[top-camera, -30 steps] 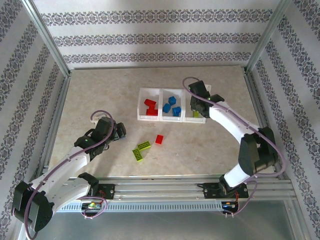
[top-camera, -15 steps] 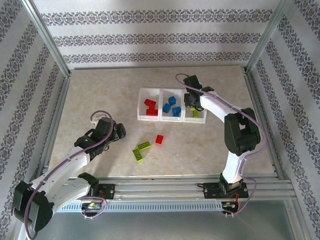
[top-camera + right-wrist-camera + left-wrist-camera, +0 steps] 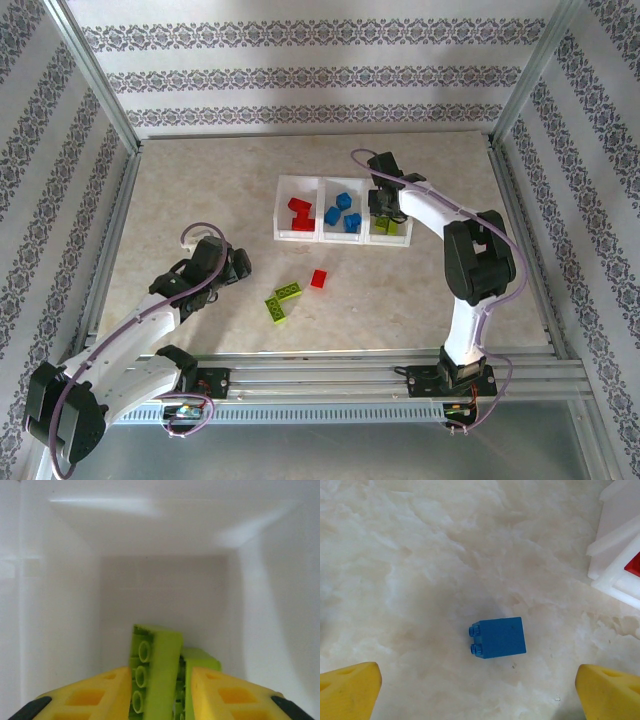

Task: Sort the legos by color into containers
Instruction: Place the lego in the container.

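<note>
The containers are a whitish three-compartment tray point(image 3: 297, 239). Red legos point(image 3: 300, 212) lie in its left compartment, blue legos point(image 3: 343, 213) in the middle one, lime green ones point(image 3: 392, 228) in the right one. My right gripper point(image 3: 385, 213) reaches down into the right compartment. A green lego point(image 3: 157, 665) stands on edge between its yellow fingers point(image 3: 100, 690), the jaws narrowly parted with a thin gap at the right finger. My left gripper point(image 3: 240, 265) hangs wide open over a lone blue lego point(image 3: 499, 637) on the table.
Two green legos point(image 3: 283, 300) and one red lego point(image 3: 318, 278) lie loose on the marble tabletop in front of the tray. A corner of the tray point(image 3: 615, 555) shows at the right of the left wrist view. Metal frame posts and rails border the table.
The right arm swung its elbow in and brought its gripper down over the right compartment. Its jaws have parted slightly around the green lego. The left arm has stayed still.
</note>
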### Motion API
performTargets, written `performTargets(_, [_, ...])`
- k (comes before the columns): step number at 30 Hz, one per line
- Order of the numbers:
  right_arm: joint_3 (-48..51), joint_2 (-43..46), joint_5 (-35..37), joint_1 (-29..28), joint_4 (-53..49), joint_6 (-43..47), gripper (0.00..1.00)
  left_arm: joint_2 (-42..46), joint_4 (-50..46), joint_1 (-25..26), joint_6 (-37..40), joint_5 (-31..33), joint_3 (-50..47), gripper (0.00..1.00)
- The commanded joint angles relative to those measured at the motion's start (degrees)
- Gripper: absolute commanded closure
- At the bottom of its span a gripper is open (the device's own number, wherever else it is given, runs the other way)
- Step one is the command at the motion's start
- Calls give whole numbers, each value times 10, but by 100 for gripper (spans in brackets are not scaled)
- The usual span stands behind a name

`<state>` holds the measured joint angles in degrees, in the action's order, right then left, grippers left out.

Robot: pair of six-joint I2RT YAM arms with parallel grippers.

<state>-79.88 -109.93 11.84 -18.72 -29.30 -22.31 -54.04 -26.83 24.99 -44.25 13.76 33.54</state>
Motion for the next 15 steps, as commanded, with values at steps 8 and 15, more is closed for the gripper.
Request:
performTargets(8, [6, 44, -10, 3, -15, 0, 59, 3, -20, -13, -7, 0, 1, 0])
performTargets(15, [44, 123, 0, -15, -21, -7, 50, 2, -16, -14, -11, -6, 1, 0])
